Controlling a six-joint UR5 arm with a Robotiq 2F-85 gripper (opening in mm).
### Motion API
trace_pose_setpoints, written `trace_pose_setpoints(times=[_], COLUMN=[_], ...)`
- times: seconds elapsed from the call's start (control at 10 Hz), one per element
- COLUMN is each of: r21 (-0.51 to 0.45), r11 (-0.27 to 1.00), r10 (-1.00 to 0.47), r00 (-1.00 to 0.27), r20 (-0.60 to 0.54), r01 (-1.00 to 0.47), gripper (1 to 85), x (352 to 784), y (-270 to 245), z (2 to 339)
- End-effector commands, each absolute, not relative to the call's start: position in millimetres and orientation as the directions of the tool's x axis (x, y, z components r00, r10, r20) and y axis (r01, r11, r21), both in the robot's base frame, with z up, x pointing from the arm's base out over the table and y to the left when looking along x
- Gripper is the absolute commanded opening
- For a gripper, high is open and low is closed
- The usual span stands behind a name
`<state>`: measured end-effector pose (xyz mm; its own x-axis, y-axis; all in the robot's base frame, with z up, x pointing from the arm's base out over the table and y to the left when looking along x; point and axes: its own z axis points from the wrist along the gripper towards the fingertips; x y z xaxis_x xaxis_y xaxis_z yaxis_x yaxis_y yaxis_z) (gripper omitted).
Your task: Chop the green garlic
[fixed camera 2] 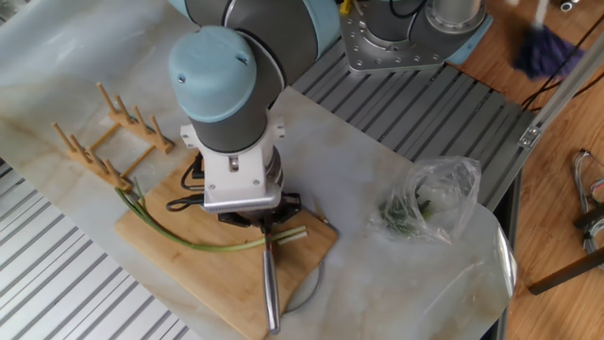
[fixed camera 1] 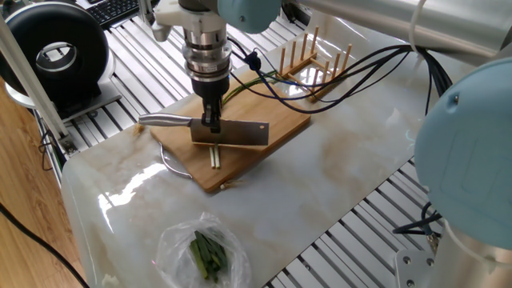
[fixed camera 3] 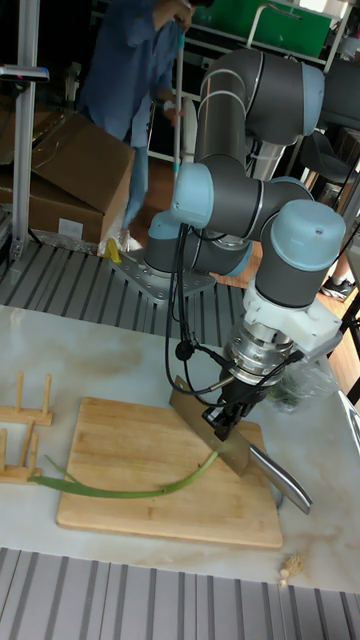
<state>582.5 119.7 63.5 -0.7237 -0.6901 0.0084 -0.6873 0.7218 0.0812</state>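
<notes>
Marbled tabletop [fixed camera 1: 344,184] carrying a wooden cutting board [fixed camera 1: 276,128]. Hand [fixed camera 1: 211,124] clamped on the knife [fixed camera 1: 232,133], blade set crosswise over the green garlic [fixed camera 3: 130,491] lying on the board. Best pressed straight down, edge square to the stalk. Seen in the tall fixed view: leafy tips at left by the wooden rack [fixed camera 3: 22,415], long axis running rightward to the pale end under the blade.

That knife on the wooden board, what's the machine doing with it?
The robot arm's gripper is shut on a cleaver-style knife, holding its blade across a long green garlic stalk on the cutting board. A short cut piece lies just past the blade. A wooden rack and a plastic bag of greens sit nearby, untouched.
</notes>
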Motion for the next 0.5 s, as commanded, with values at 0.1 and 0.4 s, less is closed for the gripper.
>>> trace_pose_setpoints(times=[0.1,0.4], r21=[0.085,0.09], r11=[0.731,0.713], r10=[-0.678,-0.697], r00=[-0.735,-0.717], r20=[-0.018,-0.013], r01=[-0.677,-0.696], gripper=[1.3,1.3], x=[587.3,587.4], y=[126.0,118.4], z=[56.4,68.3])
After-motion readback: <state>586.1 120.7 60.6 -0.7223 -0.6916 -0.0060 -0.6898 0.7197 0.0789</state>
